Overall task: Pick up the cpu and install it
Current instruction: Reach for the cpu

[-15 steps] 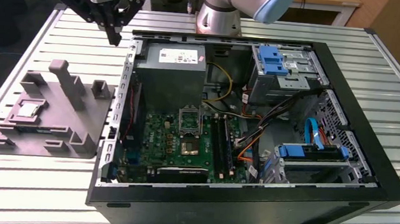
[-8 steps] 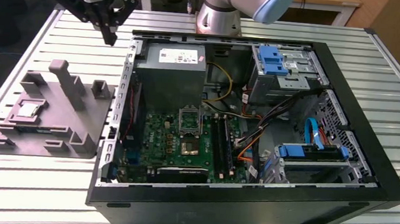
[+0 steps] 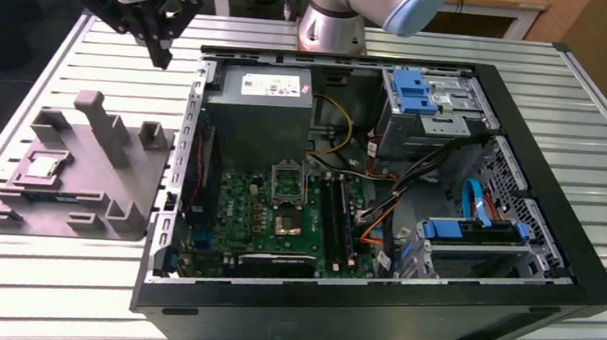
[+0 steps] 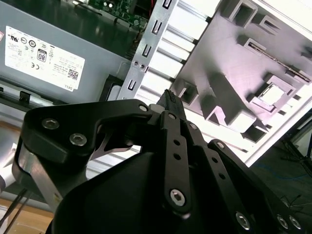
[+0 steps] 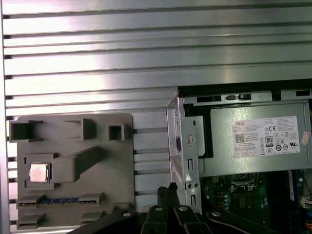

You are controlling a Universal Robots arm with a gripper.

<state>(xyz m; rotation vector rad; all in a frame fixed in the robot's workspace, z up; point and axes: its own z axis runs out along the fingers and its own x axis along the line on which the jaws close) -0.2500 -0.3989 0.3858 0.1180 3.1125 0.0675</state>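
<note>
The cpu (image 3: 42, 167) is a small pale silvery square lying flat in a recess of the grey plastic tray (image 3: 13, 223) at the exterior view's left. It also appears in both wrist views, cpu (image 5: 39, 172) and cpu (image 4: 275, 93). My gripper (image 3: 162, 57) hangs high above the table behind the tray, beside the case's back corner, well apart from the cpu. Its black fingers are shut together to one tip, with nothing between them, gripper (image 5: 168, 189), gripper (image 4: 169, 97). The metal-framed socket (image 3: 289, 218) sits on the green motherboard inside the case.
The open black computer case (image 3: 535, 297) lies on its side on the slatted metal table (image 3: 39, 295). The grey power supply (image 3: 256, 108), drive cages and loose cables fill the case. The tray (image 5: 122, 161) carries upright posts (image 3: 104, 124). The arm's base (image 3: 333, 24) stands behind the case.
</note>
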